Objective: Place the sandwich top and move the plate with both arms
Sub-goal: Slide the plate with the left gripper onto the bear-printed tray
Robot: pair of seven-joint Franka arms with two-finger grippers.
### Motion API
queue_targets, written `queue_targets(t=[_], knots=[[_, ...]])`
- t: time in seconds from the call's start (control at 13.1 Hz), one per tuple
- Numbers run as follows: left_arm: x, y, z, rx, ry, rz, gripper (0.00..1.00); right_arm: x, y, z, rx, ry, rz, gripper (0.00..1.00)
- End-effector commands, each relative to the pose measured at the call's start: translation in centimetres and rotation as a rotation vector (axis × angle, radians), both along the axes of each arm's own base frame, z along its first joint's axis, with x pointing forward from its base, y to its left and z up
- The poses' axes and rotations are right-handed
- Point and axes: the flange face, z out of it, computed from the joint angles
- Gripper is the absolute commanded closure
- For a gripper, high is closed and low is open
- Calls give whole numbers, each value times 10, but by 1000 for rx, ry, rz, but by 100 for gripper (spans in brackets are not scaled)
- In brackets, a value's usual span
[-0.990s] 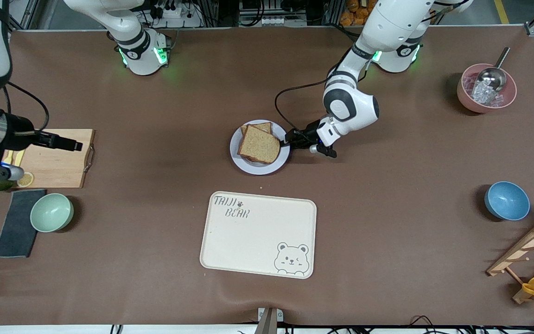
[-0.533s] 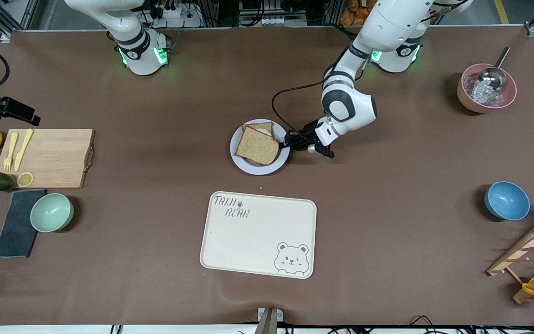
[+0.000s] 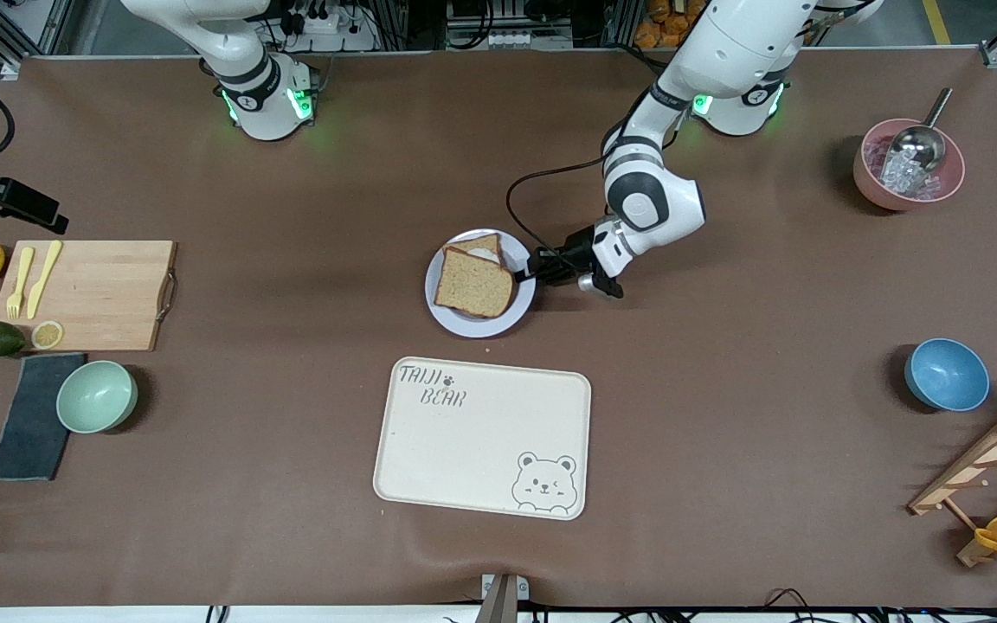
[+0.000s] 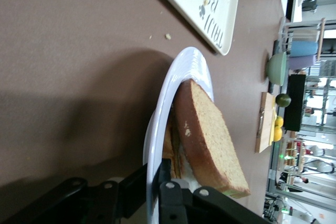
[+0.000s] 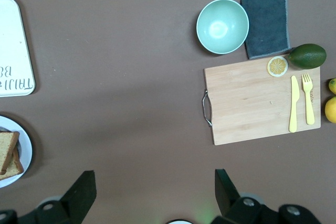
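The plate [image 3: 472, 327] lies mid-table with the sandwich top [image 3: 474, 284], a brown bread slice, resting on a lower slice [image 3: 490, 243]. My left gripper [image 3: 526, 270] is shut on the plate's rim at the edge toward the left arm's end. In the left wrist view the rim [image 4: 173, 85] runs between the jaws of the left gripper [image 4: 157, 174], and the sandwich top [image 4: 210, 140] leans just past them. My right gripper [image 3: 40, 215] hangs open and empty over the table's edge at the right arm's end, by the cutting board; in its wrist view the right gripper [image 5: 155, 174] has only bare table between its fingers.
A cream bear tray [image 3: 481, 437] lies nearer the front camera than the plate. A cutting board [image 3: 92, 294] with cutlery, lemons, an avocado, a green bowl [image 3: 97, 395] and a grey cloth sit at the right arm's end. A pink bowl [image 3: 908, 164], blue bowl [image 3: 946, 374] and wooden rack [image 3: 992, 472] stand at the left arm's end.
The left gripper has closed on the plate's rim, and plate and sandwich have shifted slightly toward the front camera. The right arm has pulled away from over the cutting board to the table's edge.
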Motion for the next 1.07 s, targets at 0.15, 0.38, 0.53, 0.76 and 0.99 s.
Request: queue_targets(t=[0.15, 0.38, 0.53, 0.76, 0.99], knots=[[9, 0, 18, -108, -29, 66, 100, -1, -2, 6, -24, -9, -3, 0], [12, 1, 20, -193, -65, 97, 100, -1, -1, 6, -23, -9, -3, 0], [13, -2, 22, -222, -72, 117, 100, -2, -2, 6, -23, -6, -5, 0], [26, -9, 30, -269, -72, 188, 100, -1, -2, 6, -20, -9, -8, 0], [59, -15, 41, -327, -92, 273, 100, -1, 0, 5, -17, -8, -3, 0]])
